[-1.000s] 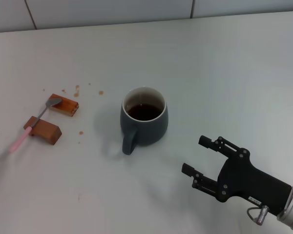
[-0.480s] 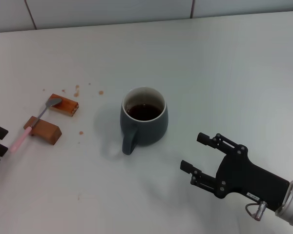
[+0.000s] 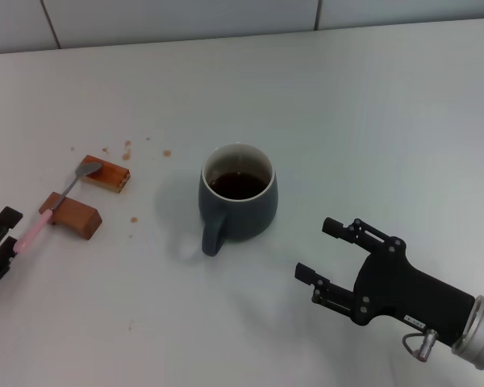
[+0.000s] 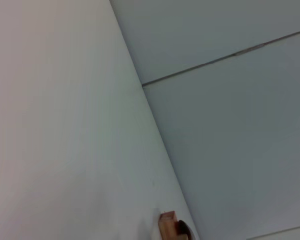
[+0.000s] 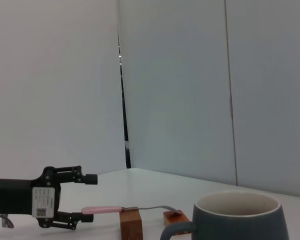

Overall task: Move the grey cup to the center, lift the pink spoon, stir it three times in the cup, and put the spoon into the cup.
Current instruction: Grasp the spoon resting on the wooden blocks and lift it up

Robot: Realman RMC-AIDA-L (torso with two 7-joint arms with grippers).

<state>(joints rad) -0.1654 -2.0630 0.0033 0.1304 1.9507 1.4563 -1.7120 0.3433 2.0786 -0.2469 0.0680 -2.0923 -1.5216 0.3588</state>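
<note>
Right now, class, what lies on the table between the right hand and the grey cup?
Nothing. In the head view only bare white table separates the open right hand from the grey cup; its handle points toward the robot, clear of the hand.

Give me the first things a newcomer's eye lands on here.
The grey cup stands mid-table, dark liquid inside, handle toward the robot. The right claw hangs open near it, on the robot's right. At the left edge the pink spoon lies across two wooden blocks, with the open left claw around its handle end.
</note>
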